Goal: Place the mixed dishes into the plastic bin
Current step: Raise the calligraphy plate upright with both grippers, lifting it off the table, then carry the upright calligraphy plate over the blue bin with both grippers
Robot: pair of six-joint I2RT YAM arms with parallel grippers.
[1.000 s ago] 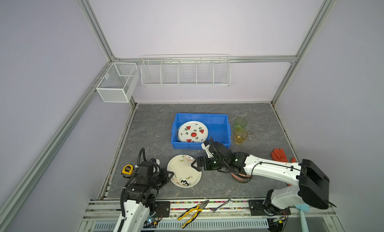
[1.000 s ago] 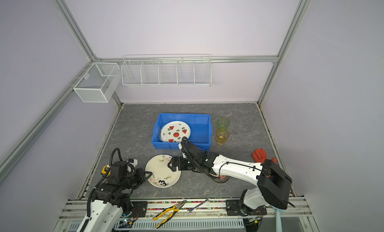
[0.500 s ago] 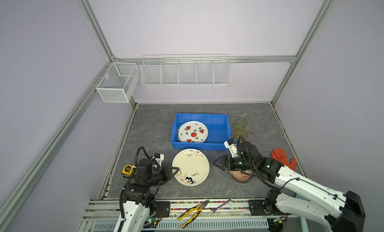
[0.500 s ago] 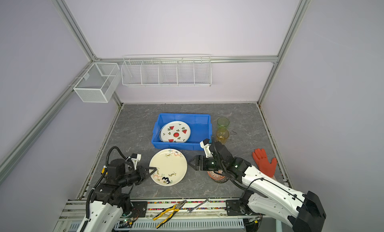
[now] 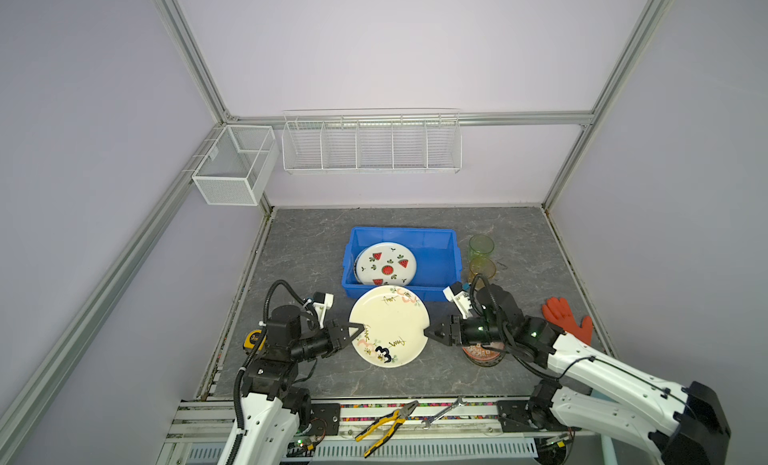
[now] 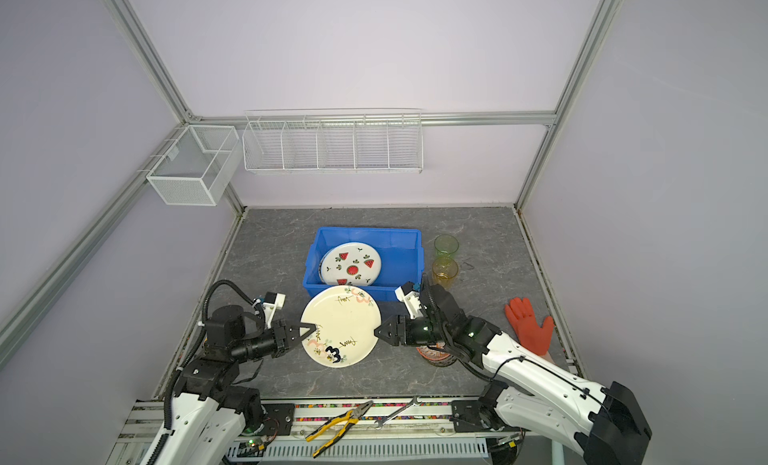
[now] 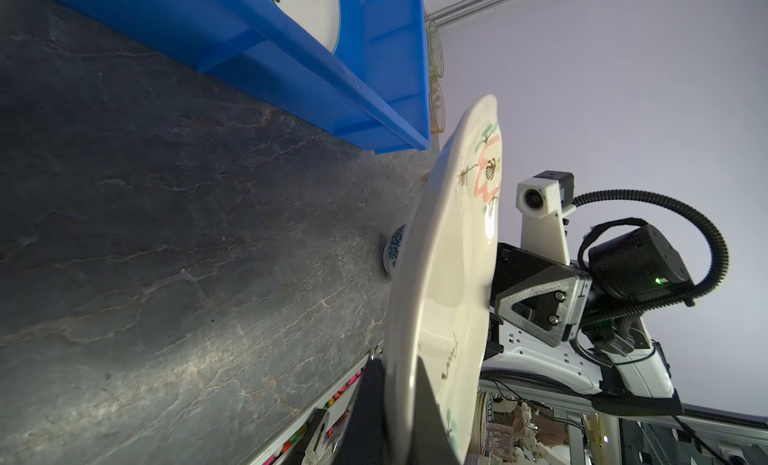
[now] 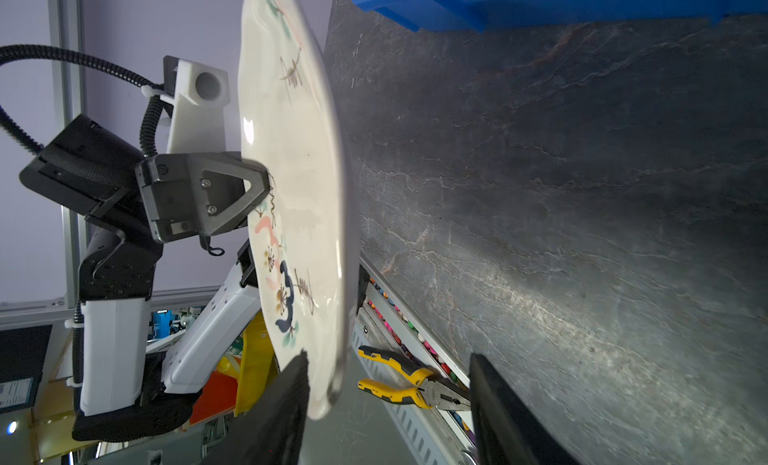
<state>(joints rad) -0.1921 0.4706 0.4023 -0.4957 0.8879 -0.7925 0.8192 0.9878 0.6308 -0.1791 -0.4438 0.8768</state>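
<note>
A cream floral plate (image 5: 388,325) (image 6: 340,330) hangs tilted above the table, just in front of the blue plastic bin (image 5: 401,232) (image 6: 368,232). My left gripper (image 5: 357,330) (image 7: 401,400) is shut on the plate's left rim. At the opposite rim my right gripper (image 5: 430,330) (image 8: 388,379) is open. The rim (image 8: 328,384) lies against one finger, with a wide gap to the other. A watermelon plate (image 5: 386,264) lies in the bin. A green glass (image 5: 481,246) and an amber glass (image 5: 482,269) stand right of the bin. A patterned bowl (image 5: 484,352) sits under my right arm.
An orange glove (image 5: 565,321) lies at the right. Yellow-handled pliers (image 5: 386,425) and a wrench (image 5: 442,411) rest on the front rail, and a tape measure (image 5: 251,338) sits by my left arm. White wire baskets (image 5: 370,147) hang on the back wall.
The left gripper has lifted the cream plate off the table and carried it right. The right gripper drew back, then came to the plate's right rim with its jaws narrowing.
</note>
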